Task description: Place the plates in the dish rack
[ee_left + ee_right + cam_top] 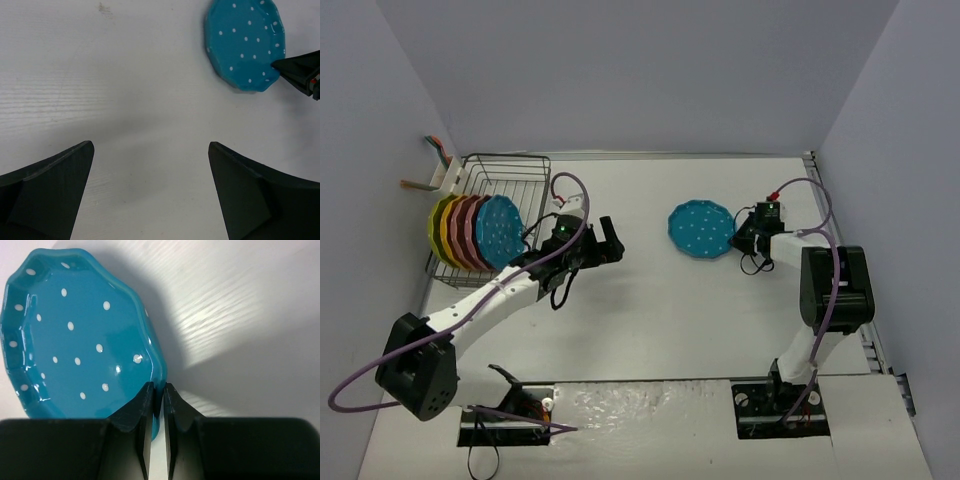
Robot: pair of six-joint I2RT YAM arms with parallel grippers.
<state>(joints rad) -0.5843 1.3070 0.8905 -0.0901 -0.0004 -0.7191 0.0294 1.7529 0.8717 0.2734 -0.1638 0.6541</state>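
Observation:
A turquoise dotted plate (701, 229) lies near the table's middle right; my right gripper (740, 236) is shut on its right rim. In the right wrist view the fingertips (148, 390) pinch the rim of the turquoise plate (75, 335), one inside and one outside. The left wrist view shows that plate (245, 42) at top right. Several plates (470, 232), lime-yellow, orange, pink and turquoise, stand on edge in the black wire dish rack (510, 170) at the far left. My left gripper (610, 243) hovers open over bare table right of the rack, jaws wide with nothing between them (150, 150).
A white caddy (445, 175) with utensil handles sits at the rack's far-left corner. Grey walls enclose the table on three sides. The right arm's black link (835, 285) stands near the right edge. Purple cables loop off both arms.

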